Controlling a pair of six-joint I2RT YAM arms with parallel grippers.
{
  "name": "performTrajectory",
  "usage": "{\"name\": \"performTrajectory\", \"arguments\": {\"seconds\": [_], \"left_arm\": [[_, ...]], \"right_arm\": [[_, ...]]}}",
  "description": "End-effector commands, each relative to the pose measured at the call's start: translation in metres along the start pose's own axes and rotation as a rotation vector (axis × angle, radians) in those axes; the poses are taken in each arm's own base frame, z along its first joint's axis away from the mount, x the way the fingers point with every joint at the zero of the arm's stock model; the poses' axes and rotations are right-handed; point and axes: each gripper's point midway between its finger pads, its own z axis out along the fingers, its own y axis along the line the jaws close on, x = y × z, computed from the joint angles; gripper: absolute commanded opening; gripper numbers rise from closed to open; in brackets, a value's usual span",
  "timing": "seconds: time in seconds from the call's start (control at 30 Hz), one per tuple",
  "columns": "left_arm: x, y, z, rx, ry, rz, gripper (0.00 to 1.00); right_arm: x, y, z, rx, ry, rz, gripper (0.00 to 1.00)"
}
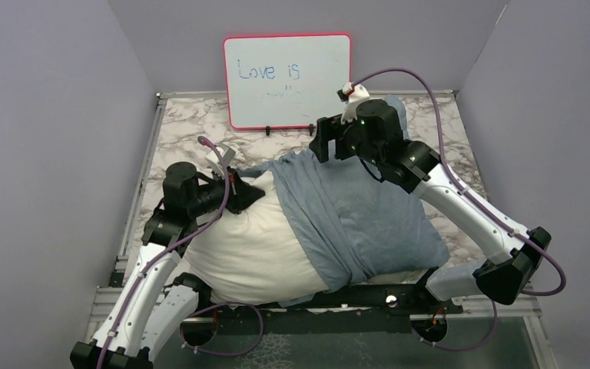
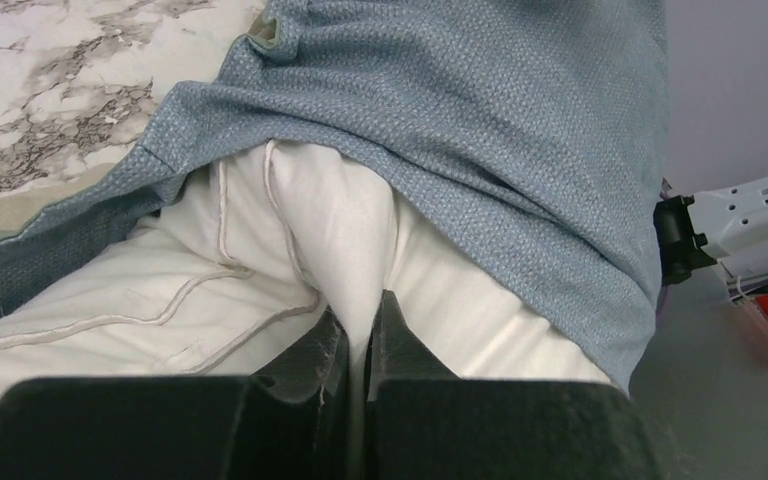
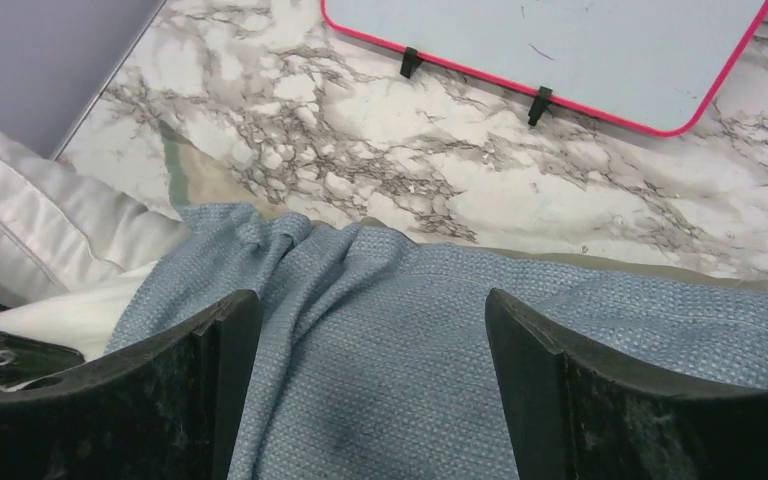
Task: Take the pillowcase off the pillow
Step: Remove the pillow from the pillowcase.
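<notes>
The white pillow point(image 1: 246, 246) lies across the table's near half, its left part bare. The blue-grey pillowcase point(image 1: 361, 215) covers its right part and is bunched at the open edge. My left gripper point(image 1: 257, 192) is at the pillow's bare far corner. In the left wrist view that gripper point(image 2: 365, 305) is shut on a pinched fold of the pillow point(image 2: 340, 210), just short of the pillowcase point(image 2: 460, 100) edge. My right gripper point(image 1: 323, 142) hangs over the far edge of the case. It stands open point(image 3: 372, 305) above the pillowcase point(image 3: 380, 380), with nothing between its fingers.
A red-framed whiteboard point(image 1: 288, 77) stands at the back of the marble table point(image 1: 192, 127), close behind the right gripper; the right wrist view shows its lower edge point(image 3: 560, 50). Grey walls enclose the table on three sides.
</notes>
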Motion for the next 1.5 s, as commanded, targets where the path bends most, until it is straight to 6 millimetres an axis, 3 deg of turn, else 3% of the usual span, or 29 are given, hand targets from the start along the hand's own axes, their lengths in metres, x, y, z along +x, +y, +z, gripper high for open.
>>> {"name": "performTrajectory", "arguments": {"seconds": [0.0,0.2,0.27,0.33,0.4,0.5,0.53,0.67,0.87,0.93,1.03,1.13,1.27,1.3,1.37,1.47], "left_arm": [[0.027,-0.008,-0.008,0.019,0.086,-0.104,0.00],[0.024,-0.010,-0.011,0.008,0.065,-0.102,0.00],[0.025,-0.009,-0.011,0.007,0.069,-0.108,0.00],[0.026,-0.010,-0.011,0.007,0.069,-0.111,0.00],[0.026,-0.009,-0.012,0.002,0.068,-0.114,0.00],[0.028,-0.008,-0.012,-0.008,0.068,-0.121,0.00],[0.028,-0.008,-0.013,-0.012,0.069,-0.124,0.00],[0.030,-0.007,-0.015,-0.024,0.065,-0.130,0.00],[0.031,-0.006,-0.018,-0.041,0.063,-0.127,0.00],[0.031,-0.006,-0.019,-0.044,0.061,-0.126,0.00],[0.030,-0.006,-0.019,-0.047,0.058,-0.125,0.00],[0.027,-0.007,-0.019,-0.047,0.054,-0.124,0.00],[0.021,-0.007,-0.019,-0.056,0.042,-0.119,0.00],[0.020,-0.007,-0.019,-0.056,0.041,-0.118,0.00],[0.017,-0.008,-0.019,-0.053,0.038,-0.116,0.00],[0.012,-0.011,-0.020,-0.048,0.031,-0.107,0.00]], "right_arm": [[0.004,0.000,0.008,0.003,0.021,-0.017,0.86],[0.084,-0.011,0.024,0.012,0.283,-0.088,0.81],[0.097,-0.024,0.024,0.080,0.334,-0.103,0.74],[0.090,-0.037,0.021,0.148,0.314,-0.125,0.53],[0.071,-0.048,0.015,0.214,0.240,-0.145,0.40],[0.040,-0.068,0.001,0.330,0.129,-0.162,0.07],[0.033,-0.072,-0.003,0.351,0.106,-0.166,0.01],[0.019,-0.092,-0.016,0.433,0.060,-0.172,0.01],[0.004,-0.150,-0.035,0.595,0.036,-0.105,0.01],[0.001,-0.158,-0.037,0.607,0.031,-0.097,0.01],[-0.003,-0.143,-0.033,0.517,0.040,-0.066,0.01],[-0.006,-0.107,-0.031,0.313,0.046,-0.018,0.08],[-0.022,-0.054,-0.038,0.022,-0.013,0.000,0.37],[-0.024,-0.044,-0.039,-0.031,-0.013,0.013,0.40],[-0.022,-0.026,-0.036,-0.124,0.003,0.053,0.47],[-0.004,-0.009,-0.019,-0.228,0.078,0.085,0.61]]}}
